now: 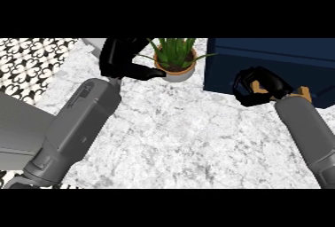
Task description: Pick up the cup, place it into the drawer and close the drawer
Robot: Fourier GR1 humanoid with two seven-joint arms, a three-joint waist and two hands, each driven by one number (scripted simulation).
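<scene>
Our right robot hand (pixel 260 87) is curled round the cup (pixel 263 89); only a bit of its tan side shows btwn the fingers. We hold it just in front of the dark blue drawer (pixel 274 57), at the drawer's front edge, over the marble table (pixel 189 133). Our left robot hand (pixel 124 57) rests w/ fingers straight, thumb out toward the potted plant (pixel 174 57), just beside its pot. Can't tell if the drawer's open.
</scene>
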